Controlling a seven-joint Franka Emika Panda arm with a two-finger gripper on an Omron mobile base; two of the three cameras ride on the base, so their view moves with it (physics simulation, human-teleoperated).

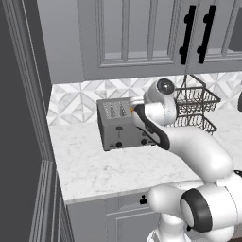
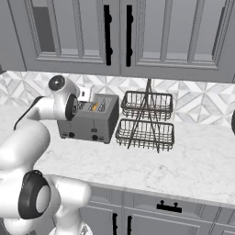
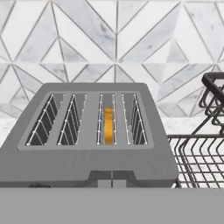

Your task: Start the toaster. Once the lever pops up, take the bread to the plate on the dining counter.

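Looking down from my hand camera: the toaster sits below me, four slots open to the lens.
Writing and brands: I can read no lettering on the toaster, on the cabinets or on the wire rack.
Bread: the bread stands on edge, sunk in the third slot from the left as my hand camera sees it, orange crust up; the other three slots show bare wire guides.
Toaster front: from the left base camera I see the toaster with a dark lever and small knobs on its grey face; my forearm covers its right part.
Claw: the gripper hangs at the front top edge of the toaster, just in front of the slots; I cannot tell from any camera whether its fingers are apart or together, as the fingertips are hidden.
Surface: a white, grey-veined marble worktop carries the toaster, above grey cabinet drawers with a black handle.
Room: a backsplash of grey and white chevron tiles runs just behind the toaster; grey wall cabinets with black bar handles hang overhead.
Edges: a two-tier black wire basket rack stands just beside the toaster's right side; a dark tall panel closes the worktop's left end.
Open room: bare marble lies in front of the toaster to the worktop's straight front edge, and more to the rack's right.
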